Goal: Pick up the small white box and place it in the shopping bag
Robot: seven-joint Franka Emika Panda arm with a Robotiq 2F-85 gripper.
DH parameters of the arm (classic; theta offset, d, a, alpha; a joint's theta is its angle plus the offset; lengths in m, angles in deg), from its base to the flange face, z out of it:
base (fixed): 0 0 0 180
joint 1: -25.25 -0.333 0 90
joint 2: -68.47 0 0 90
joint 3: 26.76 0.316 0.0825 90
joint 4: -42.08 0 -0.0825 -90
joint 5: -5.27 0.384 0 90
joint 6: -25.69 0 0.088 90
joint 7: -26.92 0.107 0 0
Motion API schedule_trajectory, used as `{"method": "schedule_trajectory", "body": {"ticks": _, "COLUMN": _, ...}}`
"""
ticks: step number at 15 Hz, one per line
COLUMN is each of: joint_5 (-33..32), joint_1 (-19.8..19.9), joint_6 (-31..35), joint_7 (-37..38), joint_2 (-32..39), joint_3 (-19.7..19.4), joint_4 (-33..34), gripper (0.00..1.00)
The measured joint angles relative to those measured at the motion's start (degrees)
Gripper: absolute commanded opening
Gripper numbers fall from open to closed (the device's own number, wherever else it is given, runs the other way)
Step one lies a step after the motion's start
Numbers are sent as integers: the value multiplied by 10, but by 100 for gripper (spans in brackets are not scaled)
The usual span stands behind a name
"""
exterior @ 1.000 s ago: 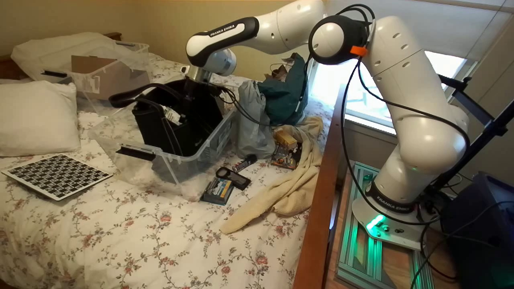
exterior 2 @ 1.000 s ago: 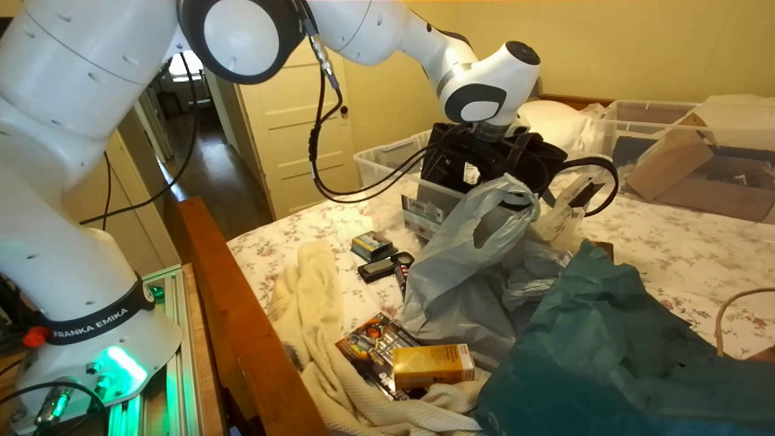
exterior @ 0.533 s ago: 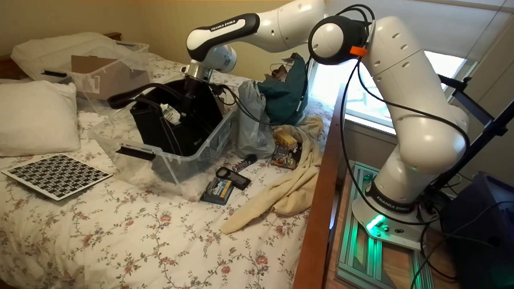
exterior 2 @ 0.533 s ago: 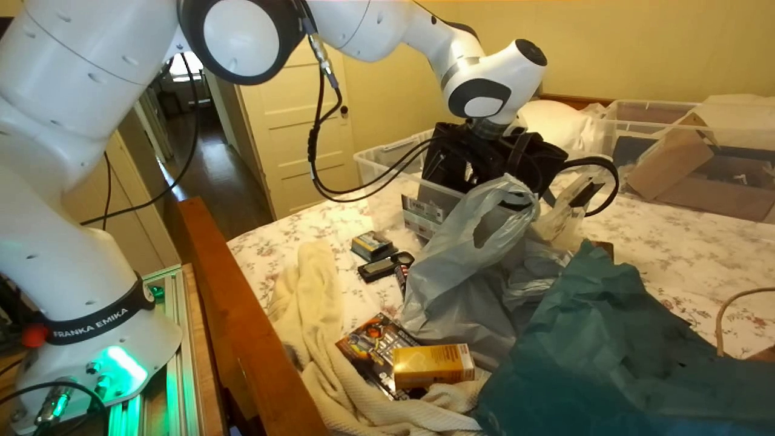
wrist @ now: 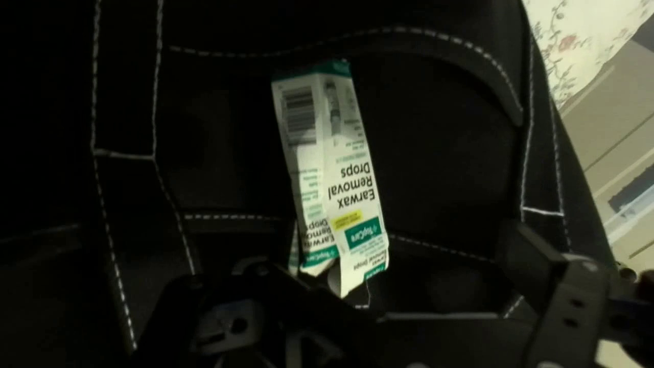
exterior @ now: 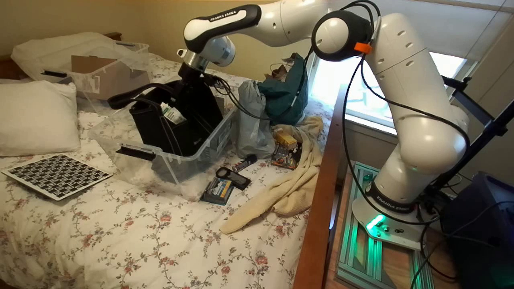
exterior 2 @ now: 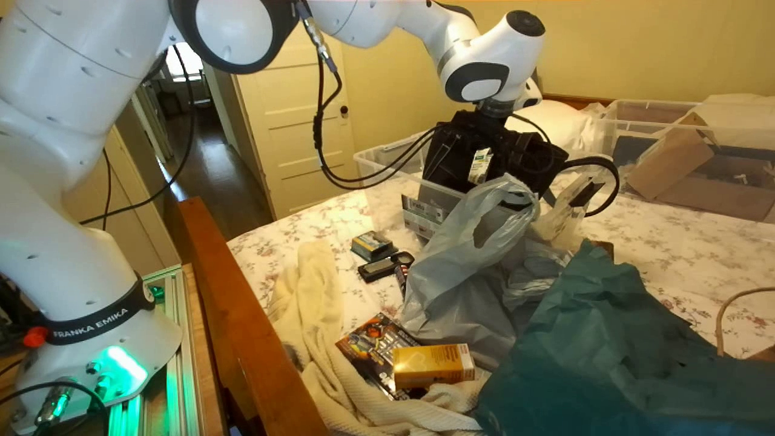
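Observation:
The small white box, with green ends and earwax-drops print, is inside the shopping bag, against its black inner side. One end of the box is torn open with loose flaps. It also shows in both exterior views. The black bag has loop handles and stands in a clear plastic bin; its stitched inside fills most of the wrist view. My gripper is open, its fingers wide apart and apart from the box. In an exterior view, the gripper is at the bag's opening, dark against it.
The clear bin surrounds the bag. A grey plastic bag and green bag stand beside it. Small packages, a yellow box and a cream blanket lie on the bed. A wooden bed rail runs before the robot base.
My gripper has risen from inside the bag toward its opening, tilting slightly. The white box stays in the bag and shows more fully now.

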Motion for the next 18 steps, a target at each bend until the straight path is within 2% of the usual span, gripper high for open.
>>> {"method": "schedule_trajectory", "body": {"ticks": 3, "joint_5": -8, "joint_1": -8, "joint_6": 14, "joint_7": 0, "joint_2": -6, "joint_3": -7, "joint_4": -3, "gripper": 100}}
{"method": "schedule_trajectory", "body": {"ticks": 5, "joint_5": -36, "joint_1": -17, "joint_6": 14, "joint_7": -10, "joint_2": -8, "joint_3": -21, "joint_4": -11, "gripper": 100}}
{"method": "schedule_trajectory", "body": {"ticks": 11, "joint_5": -115, "joint_1": -23, "joint_6": 19, "joint_7": -122, "joint_2": -10, "joint_3": -45, "joint_4": -38, "gripper": 100}}
{"method": "schedule_trajectory", "body": {"ticks": 13, "joint_5": -115, "joint_1": -23, "joint_6": 23, "joint_7": -163, "joint_2": -10, "joint_3": -44, "joint_4": -41, "gripper": 100}}
{"method": "schedule_trajectory", "body": {"ticks": 18, "joint_5": -115, "joint_1": -23, "joint_6": 24, "joint_7": -186, "joint_2": -10, "joint_3": -44, "joint_4": -41, "gripper": 100}}
